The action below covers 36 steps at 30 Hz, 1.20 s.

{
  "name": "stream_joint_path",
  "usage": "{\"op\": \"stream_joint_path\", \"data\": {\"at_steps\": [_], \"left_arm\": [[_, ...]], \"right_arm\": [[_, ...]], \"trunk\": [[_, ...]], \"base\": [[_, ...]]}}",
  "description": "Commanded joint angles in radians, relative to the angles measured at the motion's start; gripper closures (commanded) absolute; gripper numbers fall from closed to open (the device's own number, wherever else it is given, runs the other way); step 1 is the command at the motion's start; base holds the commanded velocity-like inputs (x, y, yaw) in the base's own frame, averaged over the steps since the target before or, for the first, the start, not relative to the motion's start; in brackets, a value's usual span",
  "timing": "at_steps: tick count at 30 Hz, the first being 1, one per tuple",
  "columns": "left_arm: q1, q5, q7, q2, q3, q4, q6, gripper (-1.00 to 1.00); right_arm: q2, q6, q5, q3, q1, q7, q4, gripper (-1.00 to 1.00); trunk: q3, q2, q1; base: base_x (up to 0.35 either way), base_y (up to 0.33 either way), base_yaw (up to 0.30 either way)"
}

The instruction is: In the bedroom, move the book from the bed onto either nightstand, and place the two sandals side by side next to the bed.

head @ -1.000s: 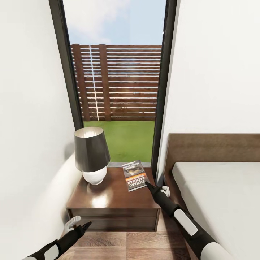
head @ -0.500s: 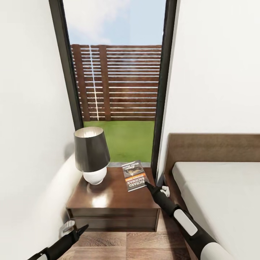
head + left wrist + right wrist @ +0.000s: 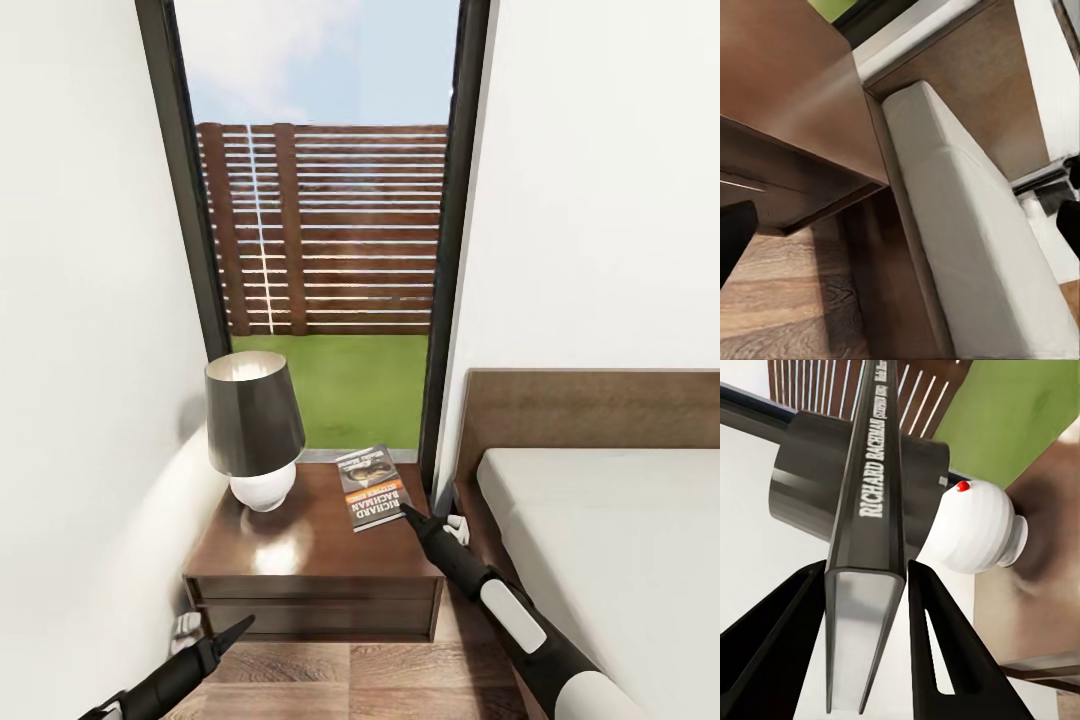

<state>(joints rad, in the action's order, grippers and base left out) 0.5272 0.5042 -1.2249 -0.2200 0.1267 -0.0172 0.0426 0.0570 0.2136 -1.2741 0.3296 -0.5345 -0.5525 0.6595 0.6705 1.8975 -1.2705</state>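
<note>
The nightstand (image 3: 315,560) stands in the corner of the bedroom, under a tall black-framed window (image 3: 320,230) that looks onto green grass and a slatted brown fence (image 3: 325,228). The book (image 3: 373,486) is held in the air above the nightstand's glossy dark-brown top, on the side toward the bed (image 3: 610,560), its orange band and white "RICHARD BACHMAN" lettering facing up. On the same top, on the side toward the white wall, stands a lamp (image 3: 255,430) with a dark shade and a rounded white base, well apart from the book. The right gripper (image 3: 408,512) reaches up from beside the bed to the book's near corner; in the right wrist view the book's spine (image 3: 870,510) runs straight between the two black fingers (image 3: 945,652), which stand on either side of it, against the book, so the right gripper is closed on the book's edge, holding it. Beyond the book in that view are the lamp's dark shade and its white base (image 3: 975,529), which carries a small red dot. The left gripper (image 3: 235,630) hangs low in front of the nightstand's drawers, over the wood-plank floor (image 3: 400,680); its fingers are spread wide apart. The left wrist view looks past the nightstand's corner (image 3: 802,120) at the light-grey mattress (image 3: 967,247) and brown headboard (image 3: 975,90).
</note>
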Motion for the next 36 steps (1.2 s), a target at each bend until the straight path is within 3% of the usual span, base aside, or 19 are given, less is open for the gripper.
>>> {"op": "stream_joint_path", "data": {"at_steps": [1,8,26,36], "left_arm": [[0.001,-0.008,-0.021,0.0,0.009,0.001,0.004,-1.0],[0.001,-0.005,-0.087,0.002,0.012,-0.002,0.0,-1.0],[0.0,-0.007,-0.093,-0.009,0.013,-0.001,-0.006,-1.0],[0.001,-0.007,-0.088,-0.013,0.014,-0.001,-0.007,-1.0]], "right_arm": [[0.001,0.004,-0.011,0.004,-0.001,-0.001,0.0,1.0],[0.0,0.005,-0.012,0.004,-0.001,0.0,0.0,1.0],[-0.001,0.006,-0.012,0.004,-0.001,0.007,0.0,1.0],[-0.002,0.007,-0.012,0.004,-0.001,0.009,0.0,1.0]], "trunk": [[0.001,0.0,0.0],[0.001,0.0,0.0],[0.001,0.0,0.0],[0.001,0.0,0.0]], "base": [[0.0,0.0,0.0],[0.0,0.0,0.0],[0.003,0.0,0.0],[0.176,0.0,0.0]]}}
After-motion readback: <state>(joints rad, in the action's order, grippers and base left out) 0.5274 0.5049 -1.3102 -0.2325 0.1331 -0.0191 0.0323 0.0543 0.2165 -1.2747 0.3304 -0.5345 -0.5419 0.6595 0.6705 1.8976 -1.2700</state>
